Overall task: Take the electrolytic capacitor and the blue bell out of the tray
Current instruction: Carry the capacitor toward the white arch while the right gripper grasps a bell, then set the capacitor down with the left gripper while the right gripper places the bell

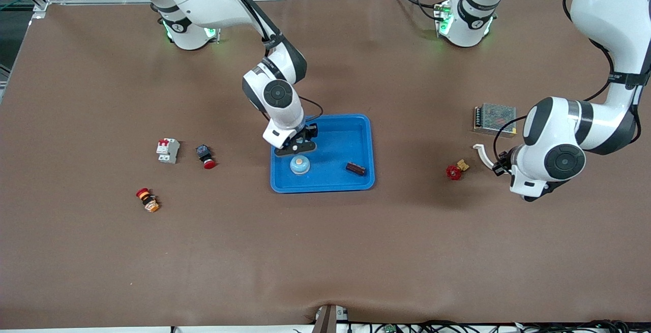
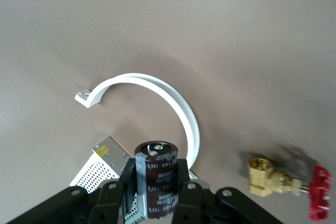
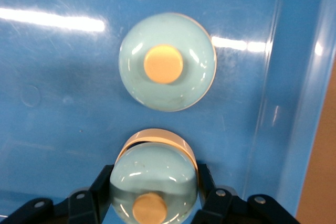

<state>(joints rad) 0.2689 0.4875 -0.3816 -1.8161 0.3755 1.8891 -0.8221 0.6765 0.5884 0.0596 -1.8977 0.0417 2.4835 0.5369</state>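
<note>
Your right tool (image 3: pixel 153 195) is clamped on a blue bell (image 3: pixel 155 171), pads pressed against either side of its dome, low inside the tray (image 1: pixel 356 129) at the end toward the right arm. Whether the bell has left the tray floor cannot be told. A second bell (image 3: pixel 167 62) of the same pale blue, with a cream button on top, sits just beside it on the tray floor. A small dark brown part (image 1: pixel 356 169) lies in the tray toward the left arm's end.

Your left tool (image 2: pixel 156 195) is clamped on the electrolytic capacitor (image 2: pixel 156 163), held on its side over the bare worktop (image 1: pixel 325 251) toward the left arm's end, well apart from the tray. Below it lie a white curved strip (image 2: pixel 178 103), a brass valve (image 2: pixel 273 178) with a red handwheel and a mesh-cased power supply (image 2: pixel 97 169).

By the look of it, the capacitor is out of the tray and waits to be set down, while the bell's removal is at the grasp. Next, the right arm needs a straight lift that clears both the neighbouring bell and the raised rim, then a carry to open worktop. The left arm needs a free spot between the strip and the valve.

The capacitor's dark sleeve carries white print and a grey stripe, but the characters are too small to read with certainty. No writing shows on the bells or the tray.
</note>
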